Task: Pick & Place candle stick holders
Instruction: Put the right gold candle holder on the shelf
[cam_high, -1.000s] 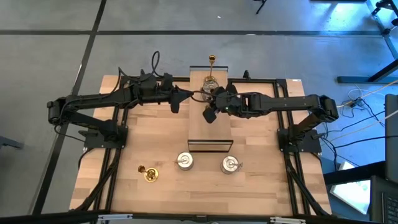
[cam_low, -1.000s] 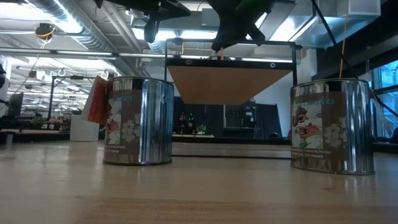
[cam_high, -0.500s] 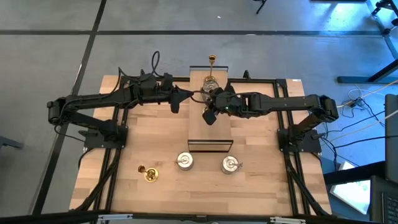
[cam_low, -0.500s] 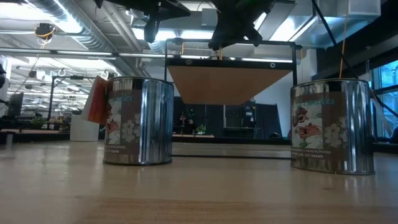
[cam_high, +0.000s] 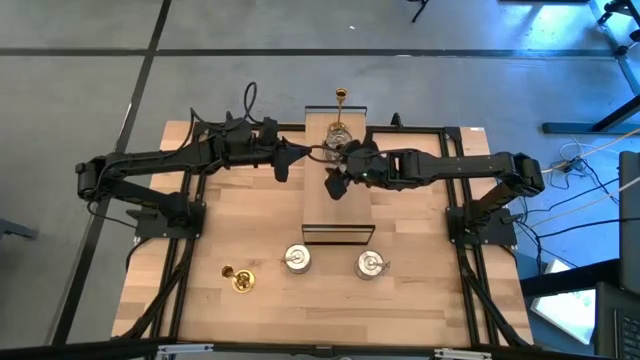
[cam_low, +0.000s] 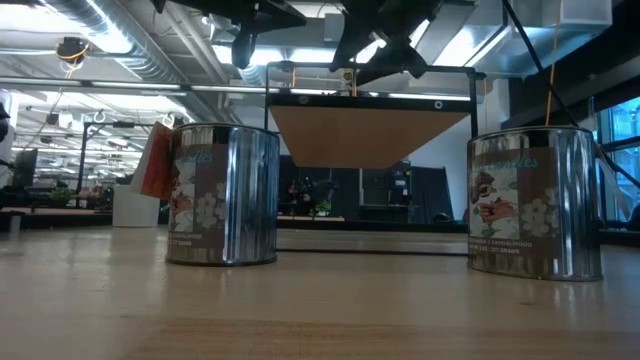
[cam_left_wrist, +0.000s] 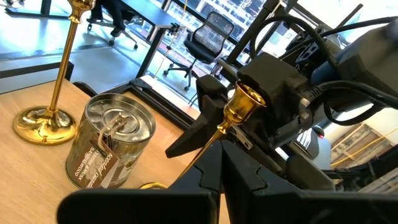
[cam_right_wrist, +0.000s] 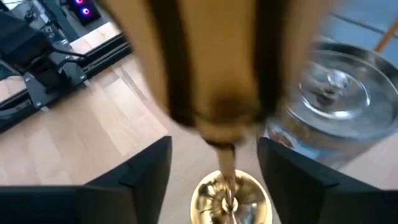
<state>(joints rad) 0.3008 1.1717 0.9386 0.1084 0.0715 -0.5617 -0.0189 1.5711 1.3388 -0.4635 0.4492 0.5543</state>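
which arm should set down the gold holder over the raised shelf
Right. The right gripper is letting go of the gold holder, over the raised shelf beside the silver tin. The left gripper waits at the shelf's edge.

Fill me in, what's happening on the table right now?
The right gripper is letting go of a slim brass holder over the raised shelf, beside a silver tin and another brass holder already standing there. The left gripper waits beside the shelf. Two tins and one standing brass holder remain out front.
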